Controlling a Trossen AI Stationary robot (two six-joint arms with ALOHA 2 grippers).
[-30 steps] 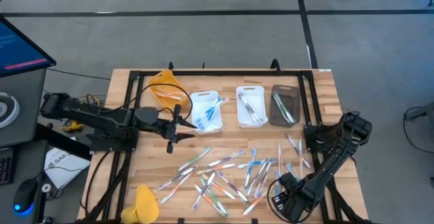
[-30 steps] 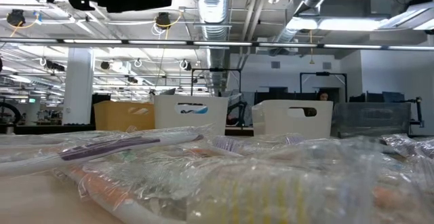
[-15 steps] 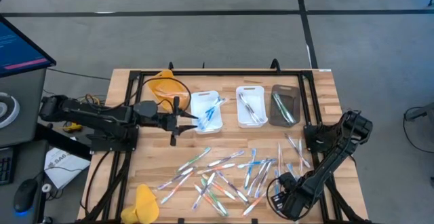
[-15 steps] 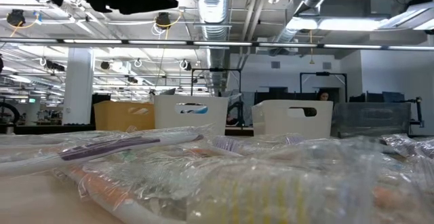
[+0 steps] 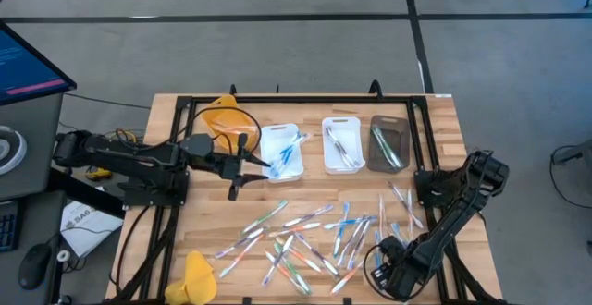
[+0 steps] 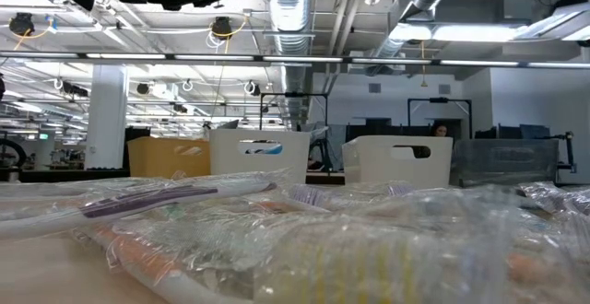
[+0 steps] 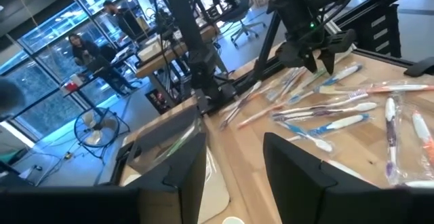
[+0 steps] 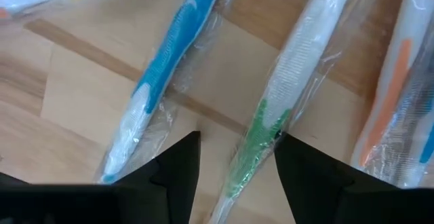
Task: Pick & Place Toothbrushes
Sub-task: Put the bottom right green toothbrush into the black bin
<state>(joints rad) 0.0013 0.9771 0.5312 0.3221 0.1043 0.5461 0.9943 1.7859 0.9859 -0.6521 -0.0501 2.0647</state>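
Right gripper (image 8: 234,157) low over the tabletop (image 8: 68,102), fingers spread, nothing gripped between them. In the gap: a green toothbrush (image 8: 288,81) in clear wrap, its green part between the finger tips. Beside it, off one finger, a blue toothbrush (image 8: 163,68); off the other, an orange-accented one (image 8: 390,95). Farther out, the loose pile of toothbrushes (image 5: 314,236) spreads across the table's near half.

Left gripper (image 5: 242,164) sits at the near edge of the white tray (image 5: 281,150) that holds blue brushes. Fingers apart, empty in its wrist view. Beyond: second white tray (image 5: 341,144), dark tray (image 5: 389,142).

Judgement: right arm is in the approach to a pick, green brush the likely target. Next move calls for closing on the handle without snagging the neighbouring wrap.
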